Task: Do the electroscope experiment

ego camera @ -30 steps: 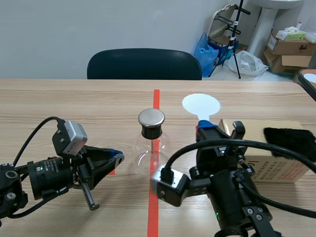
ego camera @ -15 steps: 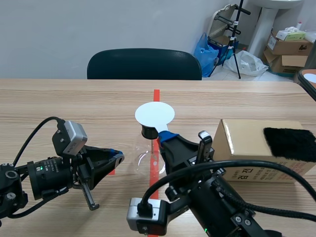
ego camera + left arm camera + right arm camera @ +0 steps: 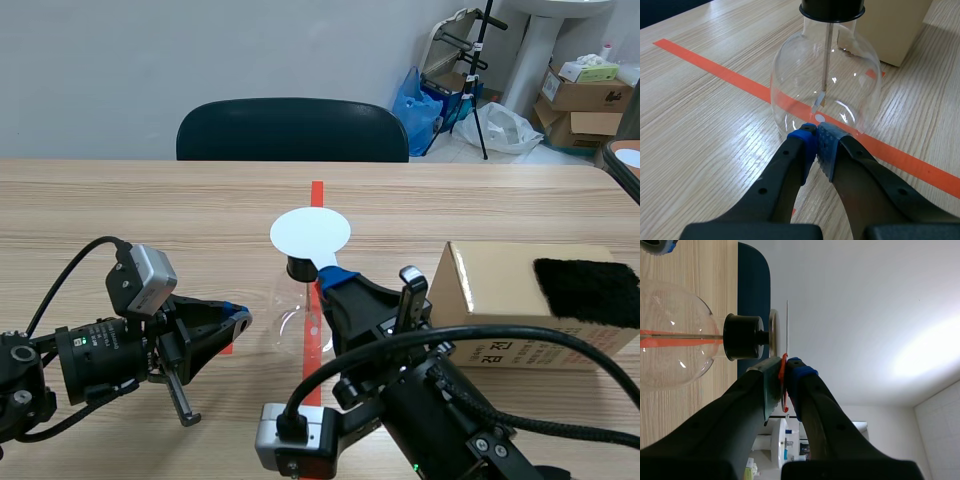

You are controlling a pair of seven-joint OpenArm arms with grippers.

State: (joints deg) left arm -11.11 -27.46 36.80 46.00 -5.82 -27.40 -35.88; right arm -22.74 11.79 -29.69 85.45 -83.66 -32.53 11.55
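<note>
The left arm [image 3: 100, 355] lies low on the tabletop [image 3: 150, 210], and its jaws are pressed together on nothing. Their tips sit just beside the lower wall of the glass flask [image 3: 825, 90], though I cannot tell if they touch it. This looks like a resting post, near enough to steady the flask if it gets knocked. The flask stands upright on the orange tape line [image 3: 715, 70], the marked middle that both arms can reach. A black stopper [image 3: 300, 267] plugs its neck and holds a thin rod [image 3: 829, 55] that hangs down inside. The small foil strips [image 3: 819, 102] at the rod's lower end are too small to show whether they have spread. A metal cap [image 3: 774, 332] tops the rod, and the white disc [image 3: 310, 232] lies flat directly above it, very near but seemingly with a sliver of gap. The right arm [image 3: 440, 400] comes in from the right, its jaws clamped on the disc's thin handle. Gripping it there probably keeps the disc's face free and any charge on it, so the experiment seems to be at the presenting step. Further right stands a cardboard box [image 3: 490, 270] with a black cloth [image 3: 590, 290] on top, probably for rubbing the disc.
</note>
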